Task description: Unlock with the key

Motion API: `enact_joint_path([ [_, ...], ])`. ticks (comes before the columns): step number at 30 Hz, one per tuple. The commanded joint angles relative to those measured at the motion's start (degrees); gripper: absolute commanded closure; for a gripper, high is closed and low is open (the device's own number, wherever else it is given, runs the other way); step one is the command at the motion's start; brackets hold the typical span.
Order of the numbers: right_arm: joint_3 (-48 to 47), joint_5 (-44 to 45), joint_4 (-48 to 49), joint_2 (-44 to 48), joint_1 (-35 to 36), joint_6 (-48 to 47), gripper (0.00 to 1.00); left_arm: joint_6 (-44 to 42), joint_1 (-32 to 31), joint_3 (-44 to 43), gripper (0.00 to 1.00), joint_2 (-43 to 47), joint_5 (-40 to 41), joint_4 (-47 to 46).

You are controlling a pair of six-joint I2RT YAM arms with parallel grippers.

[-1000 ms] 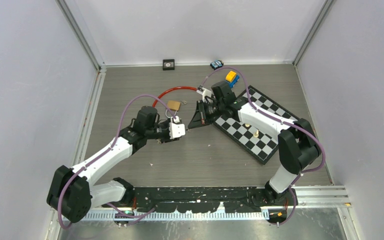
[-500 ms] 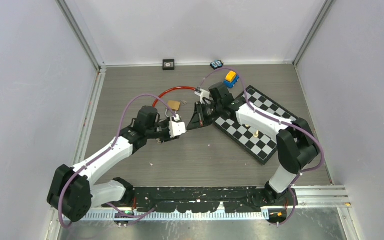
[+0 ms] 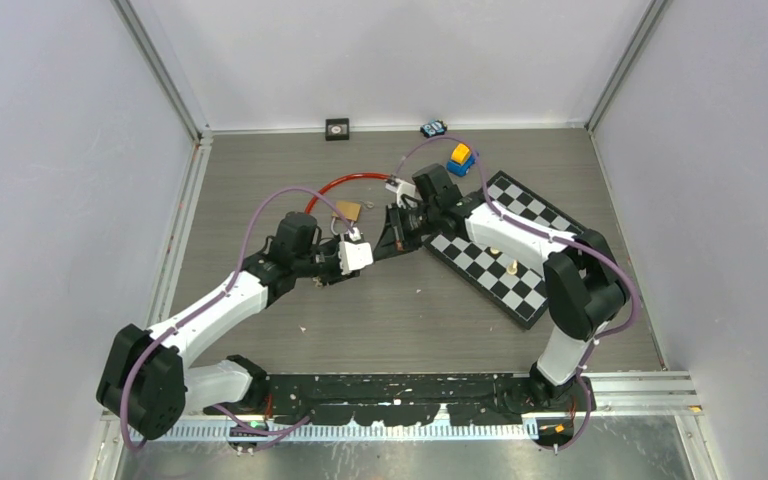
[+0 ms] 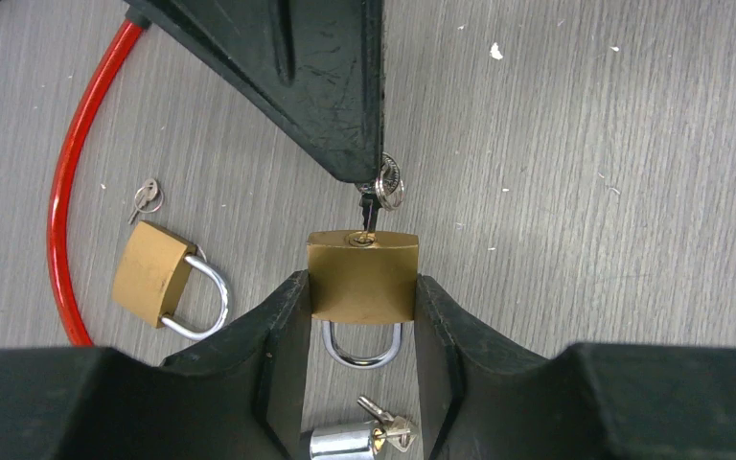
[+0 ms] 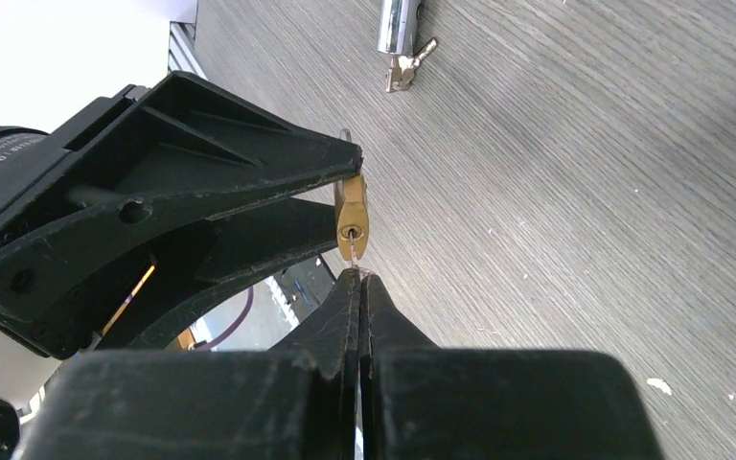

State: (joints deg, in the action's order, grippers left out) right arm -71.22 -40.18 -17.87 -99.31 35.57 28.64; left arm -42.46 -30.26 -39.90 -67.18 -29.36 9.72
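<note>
Left wrist view, frame middle: left gripper [image 4: 359, 281] squeezes the brass padlock [image 4: 362, 278]; right gripper [image 4: 366, 172] pinches the key [image 4: 371, 207], its tip at the keyhole [image 4: 356, 240].

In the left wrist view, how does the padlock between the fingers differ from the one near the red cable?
The gripped padlock is clamped by the left tool; the loose padlock lies flat on the table. The gripped padlock has a key at its keyhole, pinched by the right tool; the loose padlock shows none, only a small key lying nearby. Both have brass bodies and closed silver shackles.
</note>
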Motion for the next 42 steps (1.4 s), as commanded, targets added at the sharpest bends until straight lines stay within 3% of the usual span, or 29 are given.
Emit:
enact_joint_path([
  [1, -3.3, -1.3, 0.7, -1.2, 0.7, -0.1, 0.99, -0.8, -0.6, -1.8, 1.0, 0.3, -3.6, -3.0],
  [27, -6.5, -5.8, 7.6, -8.7, 3.0, 4.7, 0.99, -1.5, -0.6, -0.5, 1.0, 2.2, -10.5, -2.1],
  [31, -5.4, -5.7, 6.6, -6.4, 1.7, 1.8, 0.88, -1.7, -0.2, -0.4, 1.0, 2.9, -11.1, -1.1],
  [36, -1.7, -7.8, 7.4, -1.2, -2.8, -2.5, 0.58, -1.2, 1.4, -0.8, 1.0, 3.3, -16.9, 1.4],
  [42, 3.5, -11.7, 7.5, 8.0, -8.9, -13.6, 0.52, -0.2, 3.6, -1.6, 1.0, 2.5, -25.9, 4.6],
])
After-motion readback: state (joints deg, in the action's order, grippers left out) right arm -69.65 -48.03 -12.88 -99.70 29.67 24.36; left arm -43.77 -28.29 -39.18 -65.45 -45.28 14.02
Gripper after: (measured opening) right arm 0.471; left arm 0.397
